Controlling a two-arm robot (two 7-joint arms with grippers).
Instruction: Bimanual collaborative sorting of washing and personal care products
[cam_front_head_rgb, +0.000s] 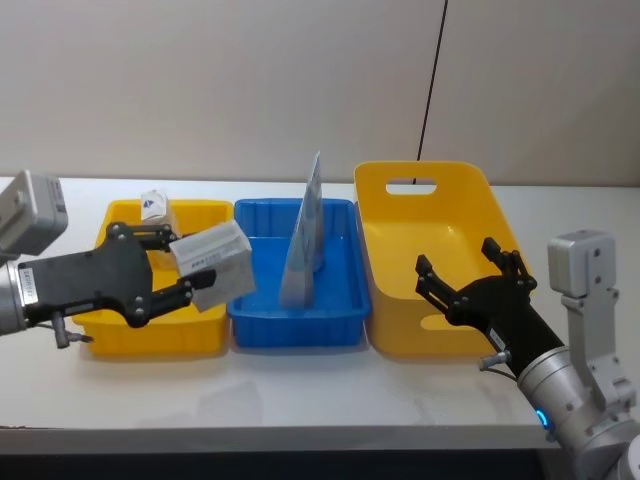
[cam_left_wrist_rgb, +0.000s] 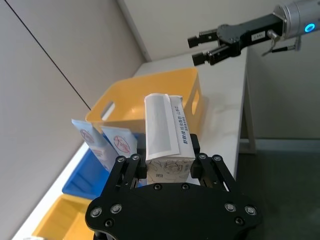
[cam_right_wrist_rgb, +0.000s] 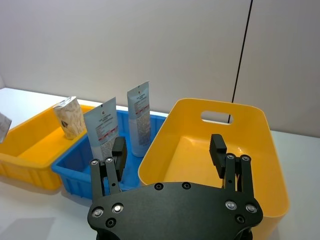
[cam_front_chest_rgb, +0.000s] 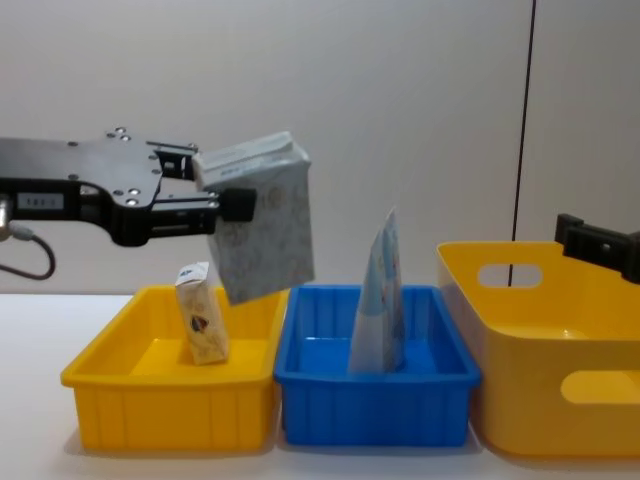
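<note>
Left gripper (cam_front_head_rgb: 195, 268): your fingers are clamped on the silver-grey pack (cam_front_head_rgb: 215, 262), one on each broad side, closed only as far as the pack's width allows. In the left wrist view the pack (cam_left_wrist_rgb: 167, 130) stands straight up out of the gripper (cam_left_wrist_rgb: 167, 162), folded seam end outermost, with small print running down one edge.

From the chest view the pack (cam_front_chest_rgb: 262, 220) is in the air and tilted, its lower corner over the small yellow bin (cam_front_chest_rgb: 170, 410), left of the seam where it meets the blue bin (cam_front_chest_rgb: 375, 410). It touches neither bin.

Small yellow bin: the tan pack (cam_front_chest_rgb: 202, 315) stands inside, upright with a slight lean (colourful logo on its face).

Blue bin: two pale blue pouches (cam_right_wrist_rgb: 140, 117) stand upright, close together, points up. From the head view they overlap into one tall wedge (cam_front_head_rgb: 305, 240).

Right gripper (cam_front_head_rgb: 465, 265): your fingers are spread wide with nothing between them. It hangs over the front part of the large yellow bin (cam_front_head_rgb: 400, 200), to the right of the blue bin and well apart from the left gripper. The right wrist view looks past its fingertips (cam_right_wrist_rgb: 217, 150) into the bin's bare yellow floor.

All three bins sit side by side on the white table (cam_front_head_rgb: 300, 390).
</note>
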